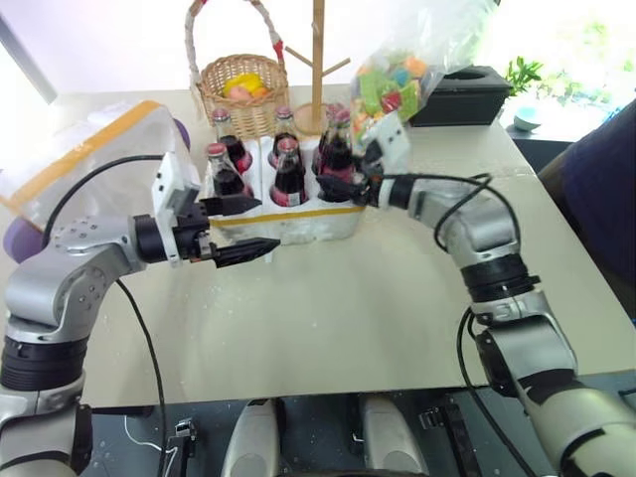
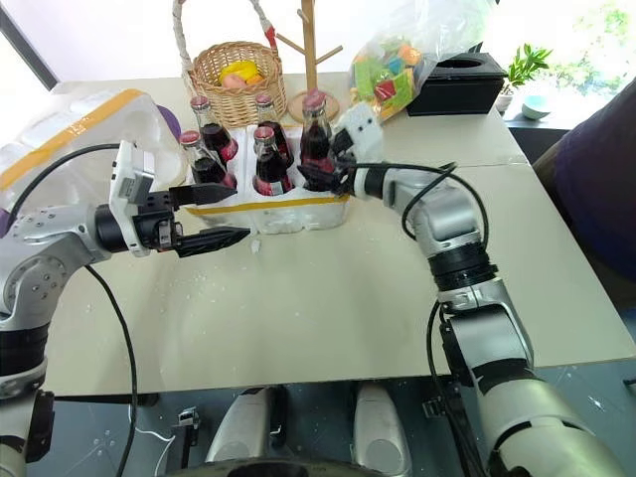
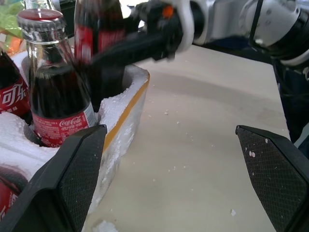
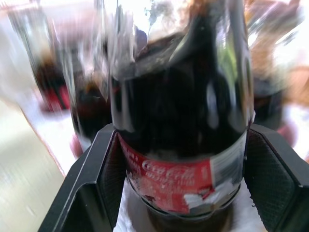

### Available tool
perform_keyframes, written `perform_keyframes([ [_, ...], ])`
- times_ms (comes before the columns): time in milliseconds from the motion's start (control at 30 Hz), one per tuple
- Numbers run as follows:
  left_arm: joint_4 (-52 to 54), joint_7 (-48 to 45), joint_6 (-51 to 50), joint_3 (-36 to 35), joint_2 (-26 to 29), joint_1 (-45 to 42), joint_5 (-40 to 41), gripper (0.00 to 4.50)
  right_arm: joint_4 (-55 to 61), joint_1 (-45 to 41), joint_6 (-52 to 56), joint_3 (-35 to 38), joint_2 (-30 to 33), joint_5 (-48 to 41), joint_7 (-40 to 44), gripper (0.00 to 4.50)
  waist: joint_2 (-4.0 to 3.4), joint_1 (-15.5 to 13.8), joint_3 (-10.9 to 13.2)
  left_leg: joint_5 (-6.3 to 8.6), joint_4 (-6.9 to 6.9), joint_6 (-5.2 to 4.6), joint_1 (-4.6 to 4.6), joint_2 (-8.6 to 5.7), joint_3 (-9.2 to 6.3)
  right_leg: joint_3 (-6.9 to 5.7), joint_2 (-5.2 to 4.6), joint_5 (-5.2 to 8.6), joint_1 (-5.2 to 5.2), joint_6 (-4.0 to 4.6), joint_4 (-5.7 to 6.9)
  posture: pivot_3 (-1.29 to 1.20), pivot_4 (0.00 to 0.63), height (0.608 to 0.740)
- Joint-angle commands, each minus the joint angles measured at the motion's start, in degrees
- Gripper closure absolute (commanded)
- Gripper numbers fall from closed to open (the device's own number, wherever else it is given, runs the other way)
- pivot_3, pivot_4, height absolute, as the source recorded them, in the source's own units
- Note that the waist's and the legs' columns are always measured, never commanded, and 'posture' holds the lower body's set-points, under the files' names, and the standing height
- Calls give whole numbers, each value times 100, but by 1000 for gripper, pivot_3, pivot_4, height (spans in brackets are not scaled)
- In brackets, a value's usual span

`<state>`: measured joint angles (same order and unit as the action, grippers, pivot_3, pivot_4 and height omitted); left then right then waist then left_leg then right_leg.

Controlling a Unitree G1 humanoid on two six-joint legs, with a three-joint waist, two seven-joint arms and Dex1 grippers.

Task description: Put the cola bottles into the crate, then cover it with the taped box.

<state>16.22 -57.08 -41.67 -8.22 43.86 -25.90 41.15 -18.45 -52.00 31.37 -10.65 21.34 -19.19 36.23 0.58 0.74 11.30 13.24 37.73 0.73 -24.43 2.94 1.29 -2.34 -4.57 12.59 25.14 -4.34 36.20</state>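
Five cola bottles [image 2: 266, 159] sit in the crate [image 2: 298, 211], right gripper [image 2: 320, 171] clamps the sixth bottle [image 2: 316, 139] over its well, left gripper [image 2: 212, 217] spread empty, taped box [image 2: 75, 134] still off.

The beige tabletop [image 2: 328, 308] in front of the low white styrofoam crate [image 2: 288, 214] lay bare, giving open passage. Behind the crate, a woven wicker basket [image 2: 234, 79], a wooden peg stand [image 2: 310, 40] and a black box [image 2: 457, 84] crowded the approach.

silver jointed arms [image 1: 75, 263], black cables, black pincer [image 1: 237, 229]
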Motion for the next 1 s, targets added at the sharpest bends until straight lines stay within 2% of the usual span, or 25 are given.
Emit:
perform_keyframes([
  [33, 90, -4, 129, -293, 150, 4, 46, 0, 14, -30, -128, 86, 3, 264, -15, 249, 1, -2, 0, -1, 1, 1, -1, 0, 0, 0, -1, 0, 0, 0, 0, 0, 150, 740],
  [67, 62, -29, 141, -336, 217, 21, 28, 0, 66, -13, -108, 91, 3, 288, 9, 32, 6, -1, -3, -1, 1, 1, 3, 0, 2, 3, -1, -1, -3, 0, 0, 0, 150, 740],
  [200, -34, -251, 40, -883, 795, 287, 96, 0, 832, 167, 293, 326, 276, 62, 254, 32, 5, 4, -3, -1, -1, 1, 3, 1, 1, 2, 0, -1, 0, 1, 0, 0, 150, 740],
  [333, -284, -832, -216, -1886, 1705, 811, 283, 0, 2023, 493, 1090, 888, 881, -554, 613, 32, 8, -12, 1, -1, -30, 2, 1, 0, 6, 2, -3, 0, 15, -2, -6, 0, 150, 740],
  [400, -719, -1249, -321, -2460, 2268, 1058, 233, 0, 2593, 640, 1567, 1294, 1265, -1004, 791, 32, 8, -12, 3, -1, -47, 3, -2, 0, 8, 2, -3, 1, 26, -2, -8, 0, 150, 740],
  [500, -2238, -2513, 147, -3244, 3437, 1787, -668, 0, 3310, 862, 2402, 2042, 1984, -1779, 1065, 32, 10, 10, 9, -1, -62, 3, 4, 2, 13, -1, -1, 12, 32, 15, -10, 0, 150, 740],
  [533, -2607, -2811, 341, -3356, 3668, 1964, -884, 0, 3450, 926, 2555, 2165, 2136, -1938, 1117, 32, 9, 17, 9, 0, -66, 4, 4, 3, 16, -1, 0, 17, 36, 22, -11, 0, 150, 740],
  [667, -4762, -3048, 1694, -2716, 4400, 1704, -1633, 0, 3922, 1164, 2961, 2434, 2660, -2549, 1436, 32, 8, 12, 8, 1, -72, 6, 22, 7, 25, -1, -6, 39, 34, 38, -11, 0, 150, 740],
  [767, -5877, -3104, 2729, -1738, 4650, 1154, -2262, 0, 4172, 1185, 3014, 2577, 2858, -2933, 1634, 32, 6, 11, 8, 2, -72, 7, 23, 9, 28, -1, -11, 42, 37, 34, -12, 0, 150, 740],
  [900, -6830, -3083, 3439, -327, 4370, -471, -3220, 0, 4055, 977, 3120, 2627, 2819, -3138, 1345, 32, 16, -39, 5, 2, -69, 7, 3, 9, 32, -2, -12, 28, 50, 53, -11, 0, 150, 740],
  [1000, -7557, -3035, 3711, 598, 3864, -1949, -4099, 0, 3985, 958, 3178, 2735, 2853, -3303, 1229, 32, 20, -114, 3, -1, -61, 5, -2, 7, 38, -1, -10, 24, 47, 46, -6, 0, 150, 740],
])
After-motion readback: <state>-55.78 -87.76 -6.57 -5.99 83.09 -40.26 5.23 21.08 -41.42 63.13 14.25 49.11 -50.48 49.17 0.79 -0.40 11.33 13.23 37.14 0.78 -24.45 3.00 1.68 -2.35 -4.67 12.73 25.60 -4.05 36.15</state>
